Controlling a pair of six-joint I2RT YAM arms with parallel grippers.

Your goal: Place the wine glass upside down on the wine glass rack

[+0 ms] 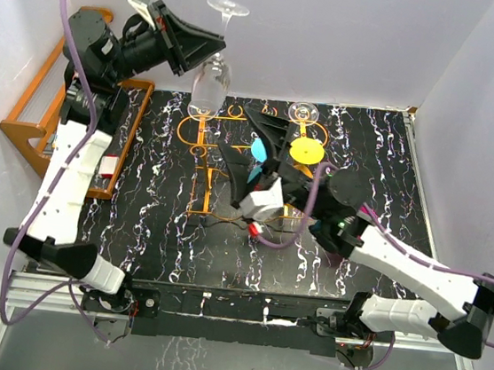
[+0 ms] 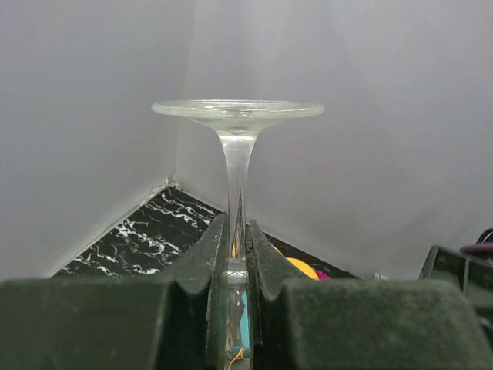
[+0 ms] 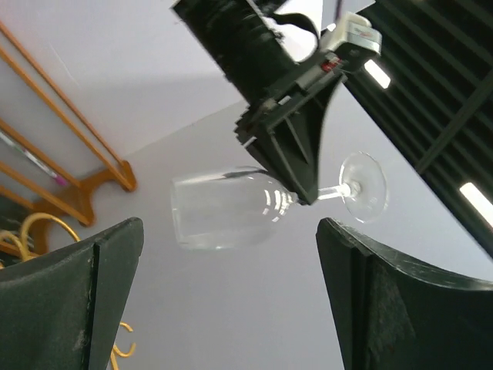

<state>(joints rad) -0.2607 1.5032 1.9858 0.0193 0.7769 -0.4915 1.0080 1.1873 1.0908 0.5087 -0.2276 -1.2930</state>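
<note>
While left gripper [image 2: 237, 235] clamps one clear wine glass [image 1: 211, 81] bowl-down, a second glass [image 1: 302, 113] sits inverted on the one orange wire rack [image 1: 201, 135]; right gripper [image 3: 229, 258] gapes empty.

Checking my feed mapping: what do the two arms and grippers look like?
The left arm and right arm have white links, black joints and a looping lilac cable. The left gripper and right gripper are black with wedge-shaped fingers.
</note>
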